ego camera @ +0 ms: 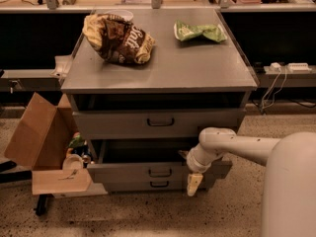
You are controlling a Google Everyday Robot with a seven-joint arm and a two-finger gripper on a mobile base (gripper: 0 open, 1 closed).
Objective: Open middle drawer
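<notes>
While the robot's white arm (237,144) reaches in from the right, its hand (194,184) hangs pointing down, just before the right end of the middle drawer (133,173). The hand is spread. The middle drawer stands partly out from the grey bench (163,73), with its dark inside showing above its front. On the bench top lie a crumpled brown chip bag (118,37) and a green snack bag (200,31), well apart. An open cardboard box (37,137) sits to the left.
</notes>
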